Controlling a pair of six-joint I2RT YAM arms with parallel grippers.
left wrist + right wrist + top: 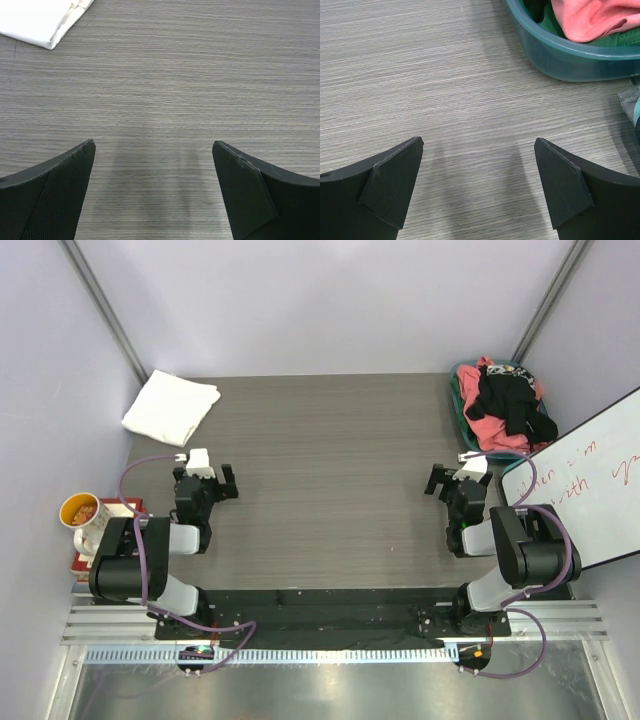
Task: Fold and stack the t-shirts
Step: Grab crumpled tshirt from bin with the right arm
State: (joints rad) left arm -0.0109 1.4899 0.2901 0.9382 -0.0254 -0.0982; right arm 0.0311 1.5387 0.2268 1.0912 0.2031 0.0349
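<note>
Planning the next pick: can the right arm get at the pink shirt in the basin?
Probably yes. The pink shirt lies uncovered at the open basin's near side, with bare table between it and the open right gripper.

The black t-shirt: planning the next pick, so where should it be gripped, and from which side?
Probably pinch a raised fold of the black t-shirt, crumpled on top of the coral t-shirt in the teal basin, coming down from above with the right gripper, which is nearest. The basin's wall blocks a sideways approach.

Top view high overhead, facing down; wrist views low, close, looking forward over table [330,460] (shared by all three).
</note>
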